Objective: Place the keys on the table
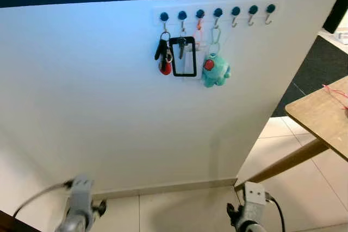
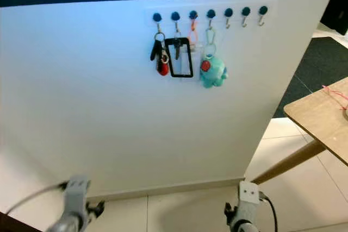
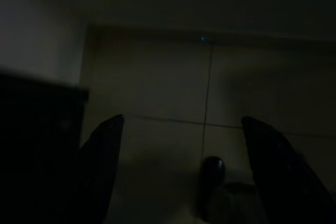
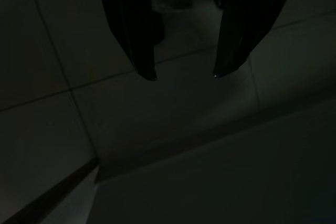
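A bunch of keys [image 1: 164, 55] with a black fob and a red tag hangs from the leftmost hook of a hook rail [image 1: 217, 13] high on a white wall panel. Beside it hang a black-framed card holder [image 1: 184, 57] and a teal plush keychain [image 1: 216, 69]. The wooden table [image 1: 321, 115] stands to the right, its corner in view. Both silver arms hang low, the left arm [image 1: 80, 202] moving and the right arm [image 1: 251, 207] still, far below the keys. In the dark wrist views, the left gripper [image 3: 184, 121] and the right gripper [image 4: 184, 76] are open over floor tiles, holding nothing.
Several hooks [image 1: 253, 10] at the right end of the rail are bare. A thin red cord [image 1: 336, 94] lies on the table top. Pale floor tiles [image 1: 179, 210] run along the panel's base, and a dark carpet [image 1: 318, 66] lies behind the table.
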`<state>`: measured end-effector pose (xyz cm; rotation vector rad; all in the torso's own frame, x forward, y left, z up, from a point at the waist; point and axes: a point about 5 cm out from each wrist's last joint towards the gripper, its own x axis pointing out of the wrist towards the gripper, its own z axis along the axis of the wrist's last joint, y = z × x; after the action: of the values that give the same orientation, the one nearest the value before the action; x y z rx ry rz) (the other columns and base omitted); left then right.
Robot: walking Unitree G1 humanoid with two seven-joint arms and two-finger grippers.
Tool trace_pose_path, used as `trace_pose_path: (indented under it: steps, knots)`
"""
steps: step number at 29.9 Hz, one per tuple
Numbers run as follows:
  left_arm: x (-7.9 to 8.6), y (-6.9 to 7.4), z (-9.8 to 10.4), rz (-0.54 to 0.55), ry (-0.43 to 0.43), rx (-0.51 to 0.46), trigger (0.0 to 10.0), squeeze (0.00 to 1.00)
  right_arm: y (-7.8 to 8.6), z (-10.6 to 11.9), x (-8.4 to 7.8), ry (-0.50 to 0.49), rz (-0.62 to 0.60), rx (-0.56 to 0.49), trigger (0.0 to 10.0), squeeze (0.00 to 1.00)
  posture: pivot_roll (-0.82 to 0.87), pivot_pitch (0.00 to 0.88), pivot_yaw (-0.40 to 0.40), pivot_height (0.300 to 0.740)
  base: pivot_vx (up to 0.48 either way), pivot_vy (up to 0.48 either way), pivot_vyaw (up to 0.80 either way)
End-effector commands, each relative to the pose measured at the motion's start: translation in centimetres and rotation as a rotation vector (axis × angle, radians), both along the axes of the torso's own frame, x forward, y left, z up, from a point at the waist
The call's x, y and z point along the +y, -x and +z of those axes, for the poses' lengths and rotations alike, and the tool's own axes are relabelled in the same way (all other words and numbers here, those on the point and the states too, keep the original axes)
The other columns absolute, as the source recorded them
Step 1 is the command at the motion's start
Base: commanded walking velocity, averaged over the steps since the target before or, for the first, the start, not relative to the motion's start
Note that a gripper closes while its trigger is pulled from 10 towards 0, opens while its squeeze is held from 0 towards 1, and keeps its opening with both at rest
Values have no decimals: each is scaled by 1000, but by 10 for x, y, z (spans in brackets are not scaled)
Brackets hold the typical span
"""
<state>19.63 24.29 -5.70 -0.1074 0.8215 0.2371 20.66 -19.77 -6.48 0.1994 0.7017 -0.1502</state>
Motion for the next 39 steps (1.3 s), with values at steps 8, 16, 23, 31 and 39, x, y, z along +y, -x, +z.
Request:
trace_pose_path:
  steps: [8,16,23,31,39]
  knots:
    - [-2,26,-16,173,0,12,10000,0,3,-2,-2,7,12,32,10000,0,29,46,15,740,0,0,0]
    - [-2,27,-16,176,-21,-14,10000,0,-4,0,4,0,55,29,10000,0,39,51,1,740,0,0,0]
    - [-2,27,-16,174,-15,-18,10000,0,-4,0,4,1,59,28,10000,0,39,51,1,740,0,0,0]
    - [-13,9,-11,25,-50,-45,10000,0,-9,1,17,-8,116,31,10000,0,35,43,3,740,0,0,0]
    - [-13,7,-11,-9,-81,-40,10000,0,-4,-1,15,-2,116,35,10000,0,33,41,20,740,0,0,0]
